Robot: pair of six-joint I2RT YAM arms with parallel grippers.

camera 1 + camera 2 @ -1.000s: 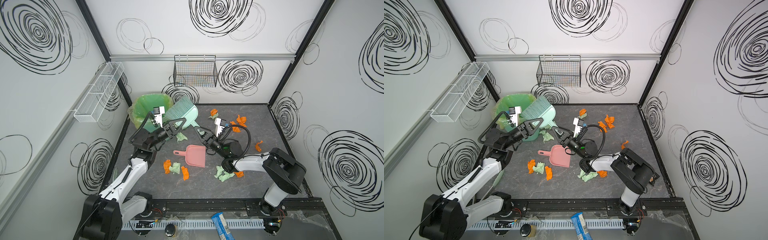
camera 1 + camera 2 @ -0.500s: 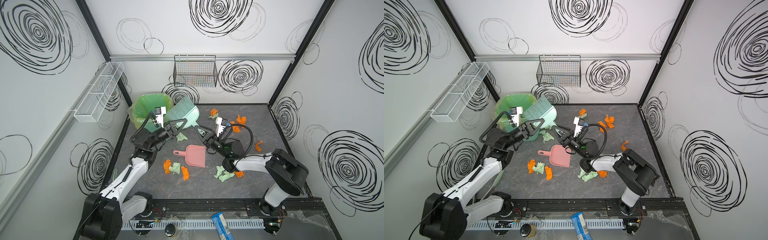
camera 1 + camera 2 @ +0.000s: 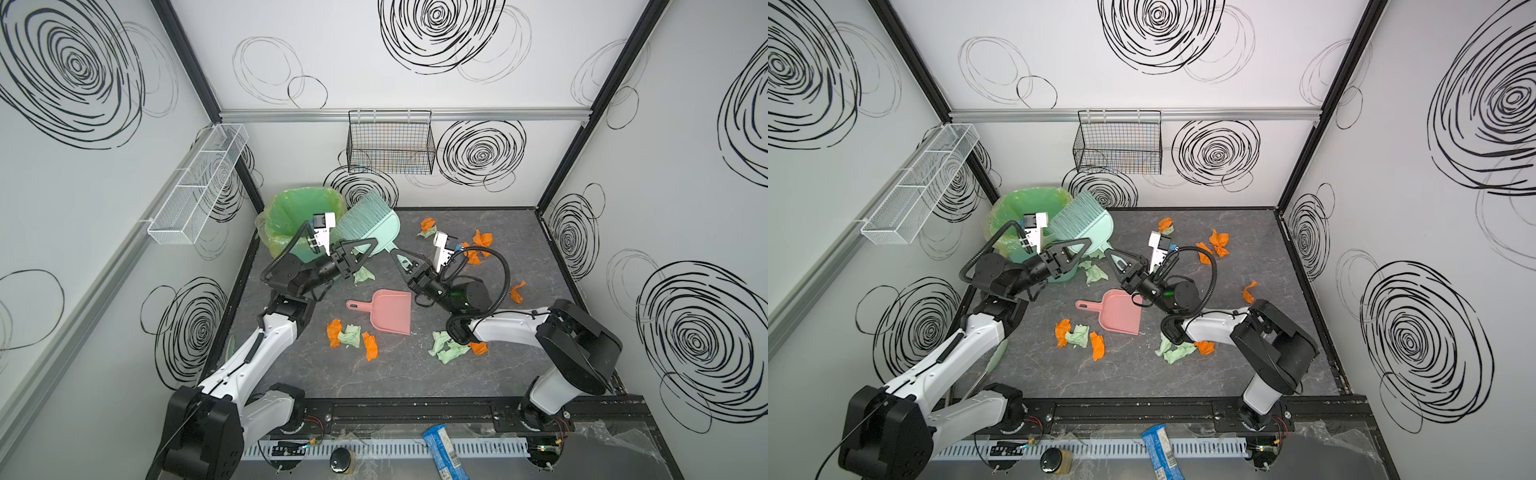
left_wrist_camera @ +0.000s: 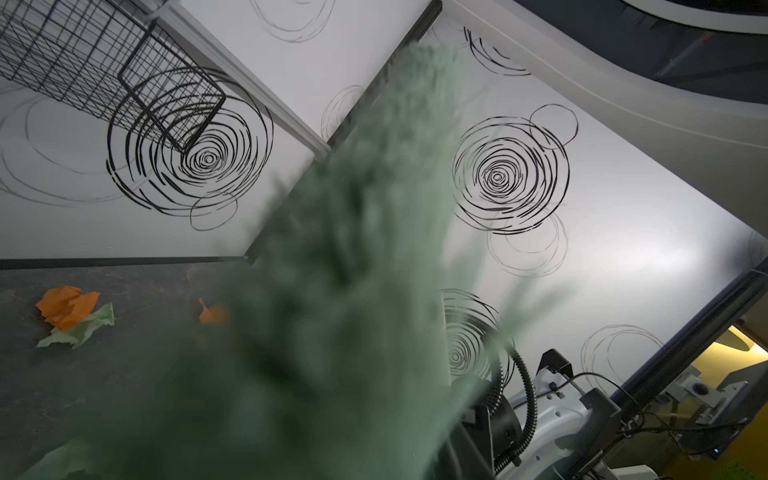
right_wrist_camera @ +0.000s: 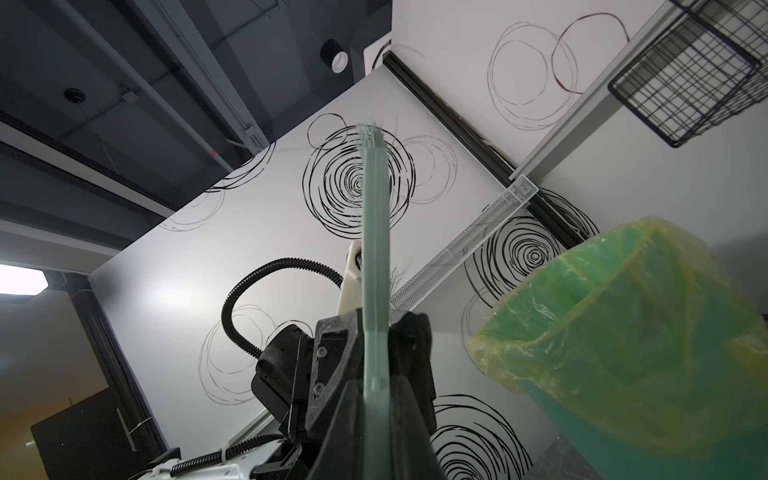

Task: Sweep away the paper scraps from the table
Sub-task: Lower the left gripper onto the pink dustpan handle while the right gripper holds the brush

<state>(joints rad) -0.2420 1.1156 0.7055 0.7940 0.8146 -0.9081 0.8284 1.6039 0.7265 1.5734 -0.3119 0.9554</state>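
Across both top views the paper scraps (image 3: 352, 337) are littering the table (image 3: 415, 374), apparently all unswept; the left wrist view is showing the blurred brush (image 4: 353, 291) at centre; the right wrist view is showing the right gripper (image 5: 376, 415) clamping its handle at lower centre, while the left gripper (image 5: 374, 345) is impossible to read.

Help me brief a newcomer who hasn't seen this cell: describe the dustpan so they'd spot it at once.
Look at the middle of the dark grey table. The dustpan lies flat there, with crumpled paper scraps beside it. It is the only pink thing: a plastic scoop with a short handle, unlike the wrinkled orange and green wads around it.
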